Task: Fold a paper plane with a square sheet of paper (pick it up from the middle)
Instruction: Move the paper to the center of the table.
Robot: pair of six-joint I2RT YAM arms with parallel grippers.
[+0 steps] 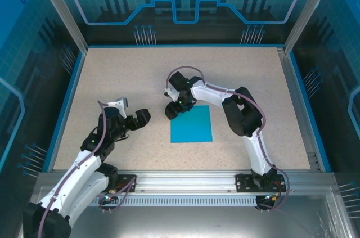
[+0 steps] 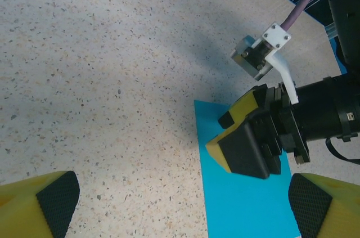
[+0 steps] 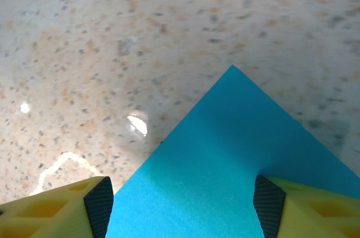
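The square sheet of paper [image 1: 192, 125] lies flat and unfolded on the speckled table, bright cyan-blue, just right of centre. My right gripper [image 1: 172, 109] stands low over its far-left corner. In the right wrist view that corner [image 3: 225, 153] points away between the two pads, and the gripper [image 3: 184, 211] is open around it. My left gripper [image 1: 142, 117] hovers to the left of the sheet, open wide and holding nothing. From the left wrist, the sheet's left edge [image 2: 242, 204] and the right gripper [image 2: 247, 145] sit ahead of my open left gripper [image 2: 185, 207]. The paper plane is out of view.
The tabletop [image 1: 112, 80] is bounded by a blue rim and dark walls on three sides. An aluminium rail [image 1: 185, 184] with both arm bases runs along the near edge. The right arm's elbow [image 1: 242, 111] stands beside the sheet's right edge.
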